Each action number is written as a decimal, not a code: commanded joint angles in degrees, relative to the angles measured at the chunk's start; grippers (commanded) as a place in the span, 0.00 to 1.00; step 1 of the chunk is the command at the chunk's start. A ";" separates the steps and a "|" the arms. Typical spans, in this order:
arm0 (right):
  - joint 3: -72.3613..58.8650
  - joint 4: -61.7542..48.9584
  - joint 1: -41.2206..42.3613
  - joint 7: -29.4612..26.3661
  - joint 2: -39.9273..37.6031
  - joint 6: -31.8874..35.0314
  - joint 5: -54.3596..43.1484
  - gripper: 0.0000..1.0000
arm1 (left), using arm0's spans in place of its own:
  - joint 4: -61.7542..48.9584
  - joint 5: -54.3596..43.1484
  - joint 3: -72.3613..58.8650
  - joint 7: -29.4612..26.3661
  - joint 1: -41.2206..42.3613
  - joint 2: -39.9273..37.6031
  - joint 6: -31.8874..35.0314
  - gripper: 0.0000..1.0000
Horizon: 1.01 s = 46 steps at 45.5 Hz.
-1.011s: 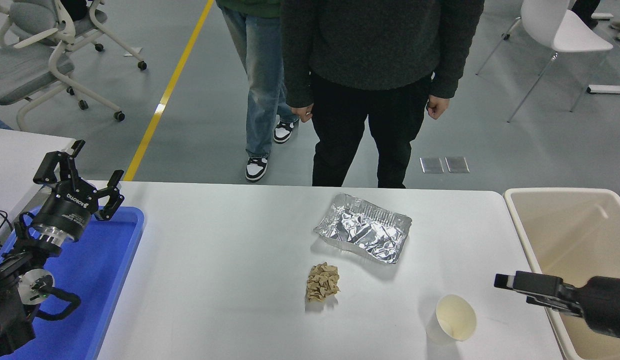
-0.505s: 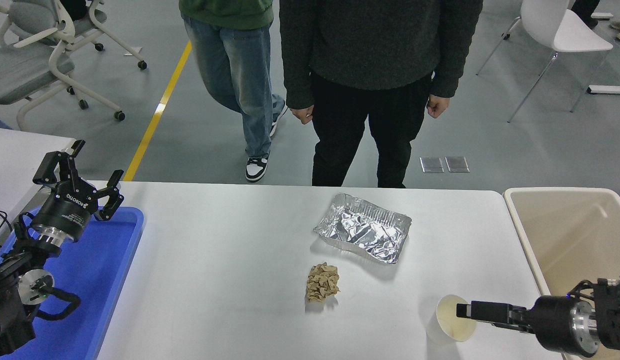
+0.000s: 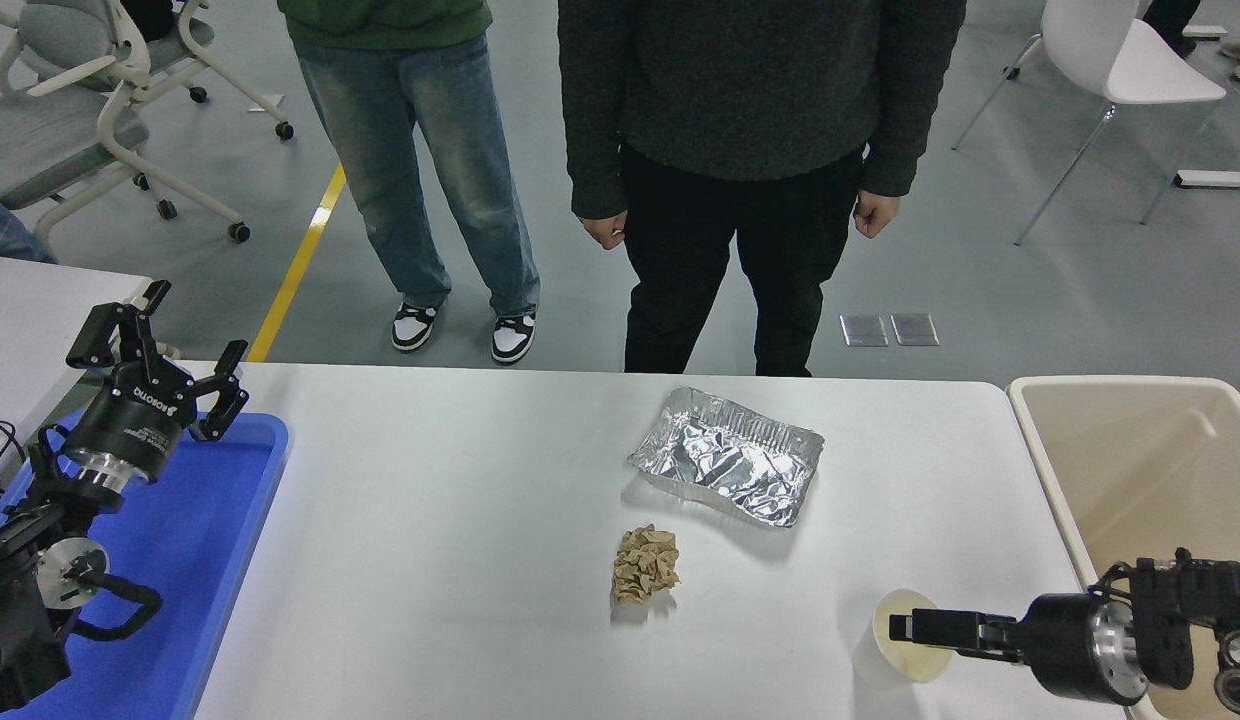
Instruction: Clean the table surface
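The white table surface (image 3: 450,520) fills the middle of the head view. On it lie a crumpled foil tray (image 3: 727,455), a crumpled brown paper wad (image 3: 645,565) and a white paper cup (image 3: 873,660) standing near the front right. My right gripper (image 3: 902,630) reaches in from the lower right, and its tip is over the cup's mouth, seen side-on. My left gripper (image 3: 175,335) is parked open and empty over the blue tray (image 3: 220,560) at the lower left.
A beige bin (image 3: 1130,450) stands off the table's right end. Two people stand at the far side, one in dark clothes (image 3: 740,150), one in jeans (image 3: 420,150). Chairs stand on the floor behind.
My right gripper has moved down and left from over the bin's edge to the cup's mouth. The person in jeans has stepped to the left. The left arm has not moved.
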 commanded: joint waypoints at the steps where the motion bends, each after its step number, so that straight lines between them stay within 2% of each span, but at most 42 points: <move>1: -0.79 -2.41 0.28 -0.08 1.44 -0.03 -1.39 0.91 | 0.00 0.00 0.00 0.00 0.01 0.00 0.00 1.00; 11: -0.97 -2.94 0.19 0.01 2.23 -0.03 -3.41 0.82 | 0.00 0.00 0.00 0.00 0.01 0.00 0.00 1.00; 15: -0.97 -3.03 0.19 0.01 2.32 -0.03 -4.99 0.74 | 0.00 0.00 0.00 0.00 0.01 0.00 0.00 1.00; 18: -1.58 -3.03 0.28 0.01 2.58 0.06 -5.79 0.64 | 0.00 0.00 0.00 0.00 0.01 0.00 0.00 1.00; 22: -2.81 -3.29 1.16 -0.08 2.58 0.23 -6.05 0.45 | 0.00 0.00 0.00 0.00 0.01 0.00 0.00 1.00; 25: -4.22 -3.55 1.95 -0.08 2.58 0.67 -5.96 0.24 | 0.00 0.00 0.00 0.00 0.01 0.00 0.00 1.00; 29: -5.71 -3.55 3.01 0.01 2.50 1.02 -5.88 0.00 | 0.00 0.00 0.00 0.00 0.01 0.00 0.00 1.00; 46: -5.80 -3.03 4.06 0.18 -0.05 1.99 -4.73 0.00 | 0.00 0.00 0.00 0.00 0.01 0.00 0.00 1.00</move>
